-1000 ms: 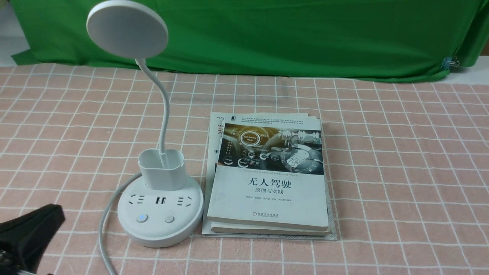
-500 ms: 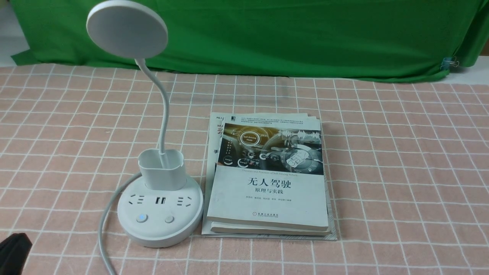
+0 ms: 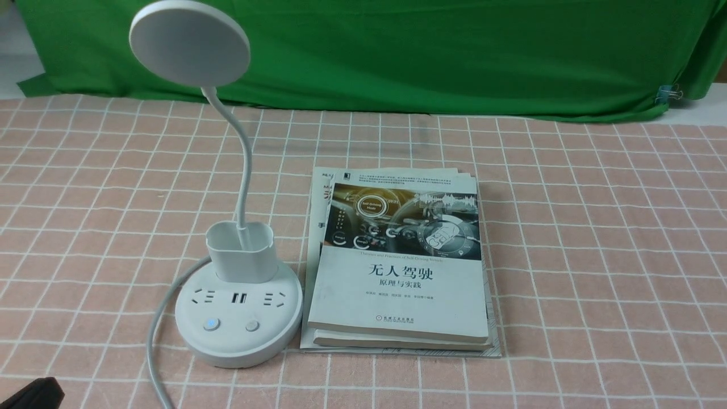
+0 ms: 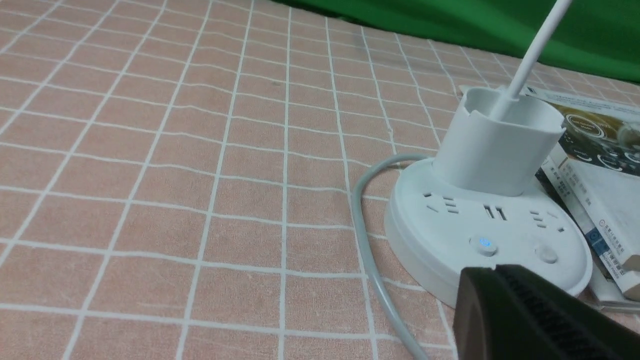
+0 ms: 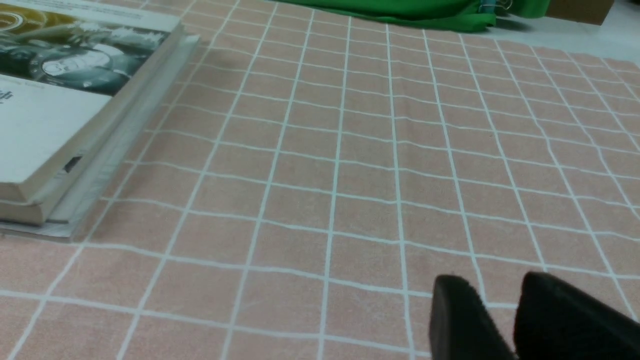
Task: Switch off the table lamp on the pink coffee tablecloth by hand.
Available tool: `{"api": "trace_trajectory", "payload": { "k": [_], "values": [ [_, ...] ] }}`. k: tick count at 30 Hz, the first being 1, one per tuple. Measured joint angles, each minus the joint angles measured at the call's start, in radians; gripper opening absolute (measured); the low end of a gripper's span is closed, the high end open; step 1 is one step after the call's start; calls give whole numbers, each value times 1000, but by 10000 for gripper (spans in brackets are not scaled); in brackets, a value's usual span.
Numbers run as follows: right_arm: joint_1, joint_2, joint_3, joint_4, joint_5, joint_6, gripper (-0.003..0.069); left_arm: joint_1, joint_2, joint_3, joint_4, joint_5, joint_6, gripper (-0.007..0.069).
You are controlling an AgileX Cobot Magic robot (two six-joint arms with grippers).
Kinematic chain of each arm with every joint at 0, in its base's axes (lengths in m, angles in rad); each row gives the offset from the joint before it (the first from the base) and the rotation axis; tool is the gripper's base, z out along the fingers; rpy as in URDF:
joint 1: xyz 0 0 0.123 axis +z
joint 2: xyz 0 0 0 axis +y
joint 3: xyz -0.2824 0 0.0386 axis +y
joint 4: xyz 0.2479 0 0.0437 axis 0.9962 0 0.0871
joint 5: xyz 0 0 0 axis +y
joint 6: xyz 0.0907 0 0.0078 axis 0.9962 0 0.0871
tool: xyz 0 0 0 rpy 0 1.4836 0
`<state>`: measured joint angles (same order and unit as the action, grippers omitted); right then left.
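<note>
The white table lamp stands on the pink grid tablecloth (image 3: 590,238), left of centre. Its disc head (image 3: 189,42) is raised on the bendy neck above the cup holder (image 3: 241,251). On the round base (image 3: 227,346) the left button (image 3: 211,324) glows blue and the right button (image 3: 252,326) is unlit. My left gripper (image 3: 31,395) shows only as a black tip in the bottom-left corner. In the left wrist view it (image 4: 495,270) is shut and empty, just short of the base (image 4: 425,225), near the blue button (image 4: 485,245). My right gripper (image 5: 492,285) is slightly open and empty over bare cloth.
A stack of books (image 3: 400,267) lies right beside the lamp base and also shows in the right wrist view (image 5: 55,115). The lamp's white cord (image 3: 156,318) curves off the near left of the base. A green cloth backdrop (image 3: 397,51) runs along the far edge.
My left gripper has drawn back down and left, from low on the left edge to the bottom-left corner of the front view. The lamp and books have not moved.
</note>
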<state>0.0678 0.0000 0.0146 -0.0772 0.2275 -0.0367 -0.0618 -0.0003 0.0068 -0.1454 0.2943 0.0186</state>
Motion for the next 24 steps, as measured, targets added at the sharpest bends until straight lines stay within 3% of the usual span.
{"api": "trace_trajectory", "payload": {
  "k": [7,24],
  "values": [
    [0,0,0,0,0,0,240,64,0,0,0,2,3,-3],
    [0,0,0,0,0,0,240,40,0,0,-1,2,4,-3]
  ]
}}
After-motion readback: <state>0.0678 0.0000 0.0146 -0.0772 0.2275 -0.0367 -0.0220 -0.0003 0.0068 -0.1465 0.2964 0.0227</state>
